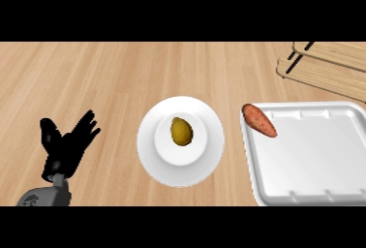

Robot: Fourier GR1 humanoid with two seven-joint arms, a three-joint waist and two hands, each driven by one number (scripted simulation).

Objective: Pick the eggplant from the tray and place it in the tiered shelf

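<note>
Left hand (68,143) open beside 1 plate (160,160), 1 tray (314,189), 1 shelf (325,65)

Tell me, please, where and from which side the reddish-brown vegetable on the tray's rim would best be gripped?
Probably across its thick middle, from above. The reddish-brown vegetable is long and tapered, lying diagonally over the white tray's upper-left rim, so fingers closing across its short width suit it. Only the left hand shows, open at the left.

counter (107,72): wood | on it: plate (154,145), tray (314,160), tiered shelf (325,65)
</note>
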